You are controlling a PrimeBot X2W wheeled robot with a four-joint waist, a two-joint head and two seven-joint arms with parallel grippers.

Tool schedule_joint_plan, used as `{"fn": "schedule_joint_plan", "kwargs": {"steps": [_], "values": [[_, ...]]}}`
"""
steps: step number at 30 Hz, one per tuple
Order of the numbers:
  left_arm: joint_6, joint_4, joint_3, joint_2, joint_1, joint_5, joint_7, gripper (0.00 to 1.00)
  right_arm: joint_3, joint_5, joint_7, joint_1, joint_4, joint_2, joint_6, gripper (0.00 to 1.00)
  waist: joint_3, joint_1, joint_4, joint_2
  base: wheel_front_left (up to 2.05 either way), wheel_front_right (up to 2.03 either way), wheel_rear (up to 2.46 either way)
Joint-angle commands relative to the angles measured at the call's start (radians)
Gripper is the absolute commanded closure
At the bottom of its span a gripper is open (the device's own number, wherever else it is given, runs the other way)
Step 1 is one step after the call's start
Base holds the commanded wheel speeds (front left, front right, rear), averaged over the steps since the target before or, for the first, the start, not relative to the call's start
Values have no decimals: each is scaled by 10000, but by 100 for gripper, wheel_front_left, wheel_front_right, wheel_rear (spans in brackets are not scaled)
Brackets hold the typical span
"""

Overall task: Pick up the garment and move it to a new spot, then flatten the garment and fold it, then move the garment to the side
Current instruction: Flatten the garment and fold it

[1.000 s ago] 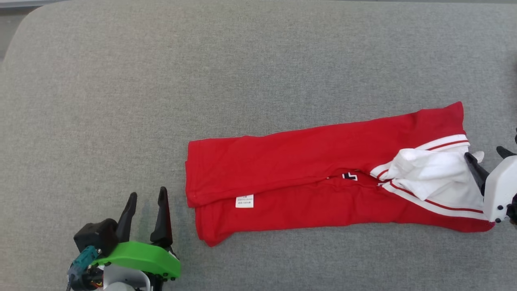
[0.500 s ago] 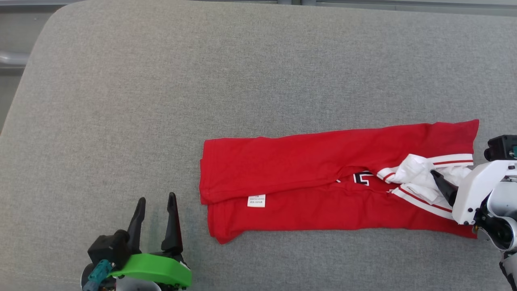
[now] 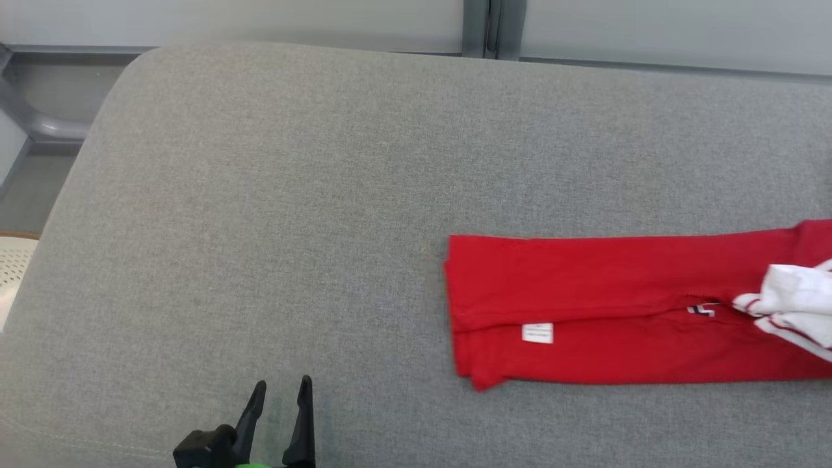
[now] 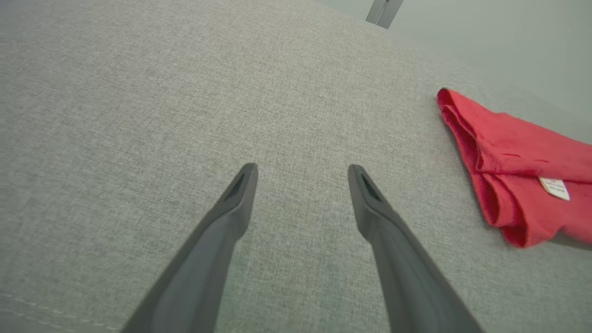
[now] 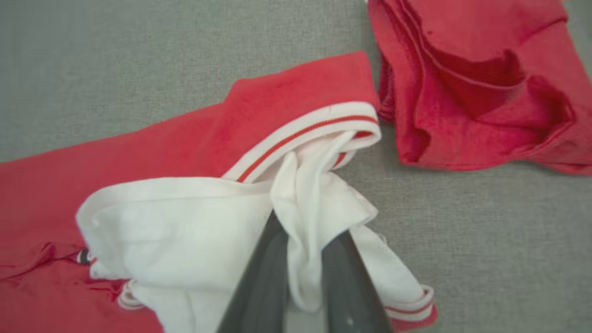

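A grey woven cushion point(image 3: 260, 195) is the work surface, with a pale panelled wall point(image 3: 260, 19) behind it. In the right wrist view the right gripper point(image 5: 307, 231) has its two dark fingers drawn close together, pinching a bunched white fold point(image 5: 300, 259) of the garment point(image 5: 185, 138). That is probably a handhold for folding this end over the rest of the piece. Around the pinch the white cloth is rumpled, with red-striped trim at its edges, and the red body runs away flat.

A crumpled red cloth point(image 5: 485, 92) lies just beside that end; I cannot tell whether it belongs to the same piece. In the head view the garment point(image 3: 617, 286) lies lengthwise at the right of the cushion, folded along its length, with a small white label point(image 3: 537, 333) near its left end. The left gripper point(image 4: 303, 173) hovers with its fingers spread wide over bare cushion, touching nothing and well apart from the cloth. It looks parked until it is needed.
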Motion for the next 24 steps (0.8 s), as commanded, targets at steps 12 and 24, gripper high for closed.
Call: {"fn": "schedule_joint_plan", "kwargs": {"steps": [12, 24], "values": [[-161, -254, 70, 0, 722, 64, -26, 0, -623, -185, 1803, 1190, -2618, -1477, -13, 100, -1052, 0, 31, -1, 0, 0, 0], [-94, -716, -17, 3, 387, 404, -26, 0, 1938, -1131, 940, 477, -2266, 2552, -13, 100, -1051, 0, -7, -1, 0, 0, 0]]}}
